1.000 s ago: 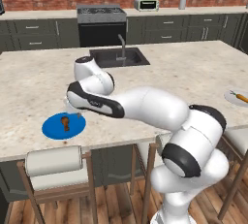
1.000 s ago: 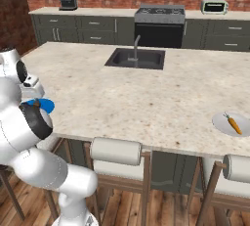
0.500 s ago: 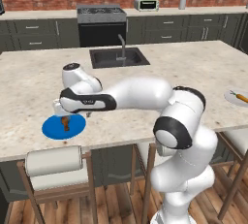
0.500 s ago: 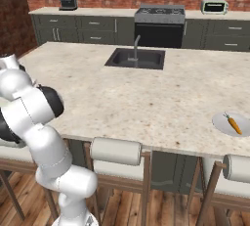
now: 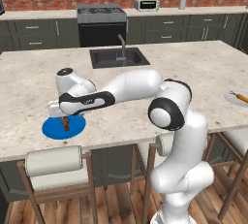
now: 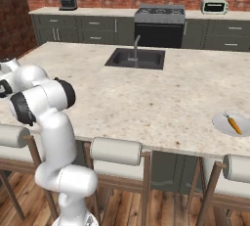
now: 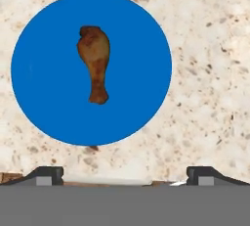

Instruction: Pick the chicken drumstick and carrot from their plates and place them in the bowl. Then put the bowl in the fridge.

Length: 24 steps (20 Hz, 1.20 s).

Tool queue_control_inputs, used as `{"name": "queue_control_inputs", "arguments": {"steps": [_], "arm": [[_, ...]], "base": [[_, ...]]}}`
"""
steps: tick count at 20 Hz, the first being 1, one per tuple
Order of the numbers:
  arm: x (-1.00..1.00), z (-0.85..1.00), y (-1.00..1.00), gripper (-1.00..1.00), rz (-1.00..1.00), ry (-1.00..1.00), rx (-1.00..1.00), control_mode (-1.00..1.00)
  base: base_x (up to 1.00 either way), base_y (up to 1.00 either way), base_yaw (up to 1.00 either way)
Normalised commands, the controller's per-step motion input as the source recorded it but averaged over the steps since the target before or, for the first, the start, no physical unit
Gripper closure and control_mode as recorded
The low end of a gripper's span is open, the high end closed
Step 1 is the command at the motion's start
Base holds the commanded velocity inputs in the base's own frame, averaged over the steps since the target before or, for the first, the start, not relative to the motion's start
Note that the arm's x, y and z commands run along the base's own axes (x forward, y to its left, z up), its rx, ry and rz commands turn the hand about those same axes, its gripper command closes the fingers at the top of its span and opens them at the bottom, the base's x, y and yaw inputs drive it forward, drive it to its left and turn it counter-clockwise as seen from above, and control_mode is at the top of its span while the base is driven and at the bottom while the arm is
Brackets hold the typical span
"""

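The drumstick (image 7: 94, 62) lies on the blue plate (image 7: 44, 102) in the upper left of the hand view, above the gripper (image 7: 124, 175), whose jaws stand wide apart and empty.

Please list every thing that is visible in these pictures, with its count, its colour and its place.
chicken drumstick: one, dark brown, lying on the blue plate.
blue plate: one, bright blue, near the counter's front edge, under the end effector.
carrot: one, orange, on the pale plate.
pale plate: one, grey-white, on the counter's right side.
sink: one, dark, with a faucet, in the middle of the counter.
stove: one, black, at the back wall.
toaster oven: one, pale, on the back counter.
stools: cream seats, along the counter's front.
end effector: one, dark fingertips, open, above the blue plate, holding nothing.
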Motion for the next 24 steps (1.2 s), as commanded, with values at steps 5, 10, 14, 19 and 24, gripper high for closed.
{"name": "queue_control_inputs", "arguments": {"steps": [5,10,14,19,24], "arm": [[0.34,-0.27,0.08,-1.0,0.0,0.0,0.05,-1.0],[0.39,-0.26,0.11,-1.0,0.0,0.0,0.0,-1.0],[0.26,-0.3,0.0,-1.0,0.0,0.0,0.0,-1.0],[0.35,-0.26,0.02,-1.0,0.0,0.02,0.0,-1.0],[0.33,-0.28,0.06,-1.0,0.0,0.09,0.0,-1.0]], "base": [[0.0,0.0,0.0],[0.0,0.0,0.0],[0.0,0.0,0.0],[0.0,0.0,0.0],[0.0,0.0,0.0]]}}
